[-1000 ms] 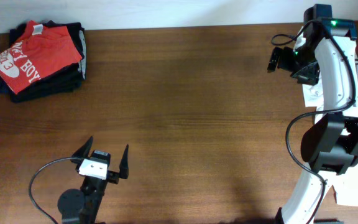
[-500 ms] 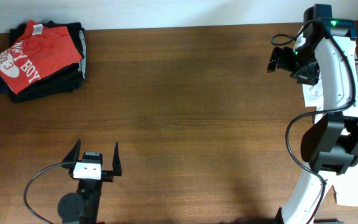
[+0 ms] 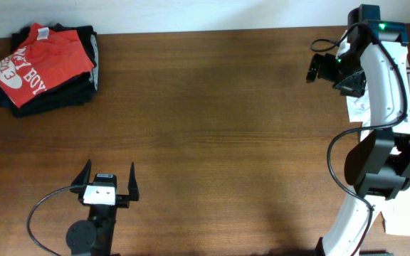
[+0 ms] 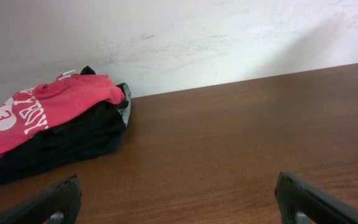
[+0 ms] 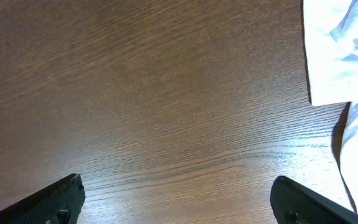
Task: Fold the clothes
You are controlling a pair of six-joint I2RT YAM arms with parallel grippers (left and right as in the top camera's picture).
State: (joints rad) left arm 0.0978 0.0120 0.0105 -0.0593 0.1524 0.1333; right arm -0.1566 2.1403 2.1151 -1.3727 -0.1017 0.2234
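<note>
The clothes, a red-orange T-shirt (image 3: 38, 60) with white lettering, lie folded on top of a pile at the table's far left corner. In the left wrist view the same T-shirt (image 4: 42, 112) rests far ahead to the left, against the wall. My left gripper (image 3: 109, 179) stands open near the front edge, well away from the shirt, with only bare wood between its fingers (image 4: 179, 202). My right gripper (image 3: 319, 67) hovers open over the far right of the table, and nothing but wood grain shows between its fingertips (image 5: 179, 199).
Black folded garments (image 3: 55, 98) form the pile under the red shirt, and they show as a dark stack (image 4: 55, 149) from the left wrist. White fabric (image 5: 340, 56) lies at the table's right edge, beside the right arm (image 3: 376, 78). A pale wall (image 4: 197, 37) bounds the far side.
The left gripper shifted left and turned to point straight at the far edge, then held still. The right arm and the pile have not moved.
</note>
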